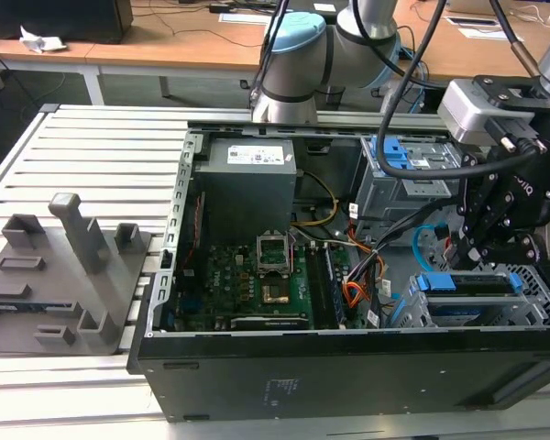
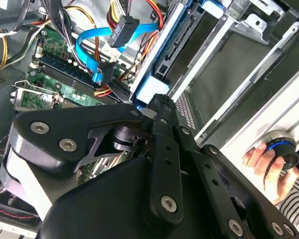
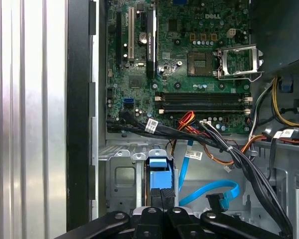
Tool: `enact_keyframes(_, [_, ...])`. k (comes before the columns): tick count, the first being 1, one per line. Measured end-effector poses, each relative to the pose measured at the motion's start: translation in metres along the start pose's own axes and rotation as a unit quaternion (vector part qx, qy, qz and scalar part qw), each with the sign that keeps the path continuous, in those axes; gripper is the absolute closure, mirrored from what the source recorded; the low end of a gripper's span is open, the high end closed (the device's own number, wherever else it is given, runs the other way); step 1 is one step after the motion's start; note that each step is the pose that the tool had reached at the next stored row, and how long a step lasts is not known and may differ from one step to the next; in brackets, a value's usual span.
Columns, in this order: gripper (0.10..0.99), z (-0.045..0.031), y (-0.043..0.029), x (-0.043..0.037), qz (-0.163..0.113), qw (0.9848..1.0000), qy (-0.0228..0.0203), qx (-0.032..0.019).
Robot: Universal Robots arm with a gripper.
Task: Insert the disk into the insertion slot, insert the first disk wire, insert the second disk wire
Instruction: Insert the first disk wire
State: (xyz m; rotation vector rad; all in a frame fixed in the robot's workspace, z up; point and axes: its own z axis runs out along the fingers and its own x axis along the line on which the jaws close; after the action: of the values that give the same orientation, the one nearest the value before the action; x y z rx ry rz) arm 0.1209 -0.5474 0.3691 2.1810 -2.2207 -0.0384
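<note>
Here's the slatted aluminium worktop (image 1: 92, 137), and on it the big black computer case (image 1: 348, 376) lies open. In its near corner, at the exterior view's right, sits the silver perforated sheet-metal drive cage (image 1: 408, 310), the insertion slot. The flat silver hard drive in its bright blue plastic carrier (image 3: 158, 175) is already lying in that bay.

The black gripper (image 3: 162, 191) is right at the carrier's end. Its fingers are drawn together and the tips are touching the blue plastic. I can't tell whether they pinch a tab there.

By my reading this is step one, with the disk going in and close to seated. Finishing it calls for a straight push, square to the cage, so the carrier doesn't jam on the rails.

Both wires hang unplugged just beside the cage, toward the motherboard. One is the slim light-blue flat cable (image 3: 214, 189), curled in a loop. The other is the thin red, orange and black wire bundle with its small black plug (image 2: 123, 29).
</note>
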Motion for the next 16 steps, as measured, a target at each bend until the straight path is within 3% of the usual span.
enact_keyframes(2, [0.98, -0.0002, -0.0047, -0.0012, 0.0, 1.0, 0.0, 0.0])
enact_keyframes(4, [0.98, -0.0006, -0.0147, -0.0052, 0.0, 1.0, 0.0, -0.0001])
enact_keyframes(8, [0.98, -0.0011, -0.0281, -0.0293, 0.0, 1.0, 0.0007, 0.0])
enact_keyframes(9, [0.98, -0.0012, -0.0288, -0.0322, 0.0, 1.0, 0.0009, 0.0])
enact_keyframes(16, [0.98, -0.0016, -0.0294, -0.0324, 0.0, 1.0, 0.001, 0.0])
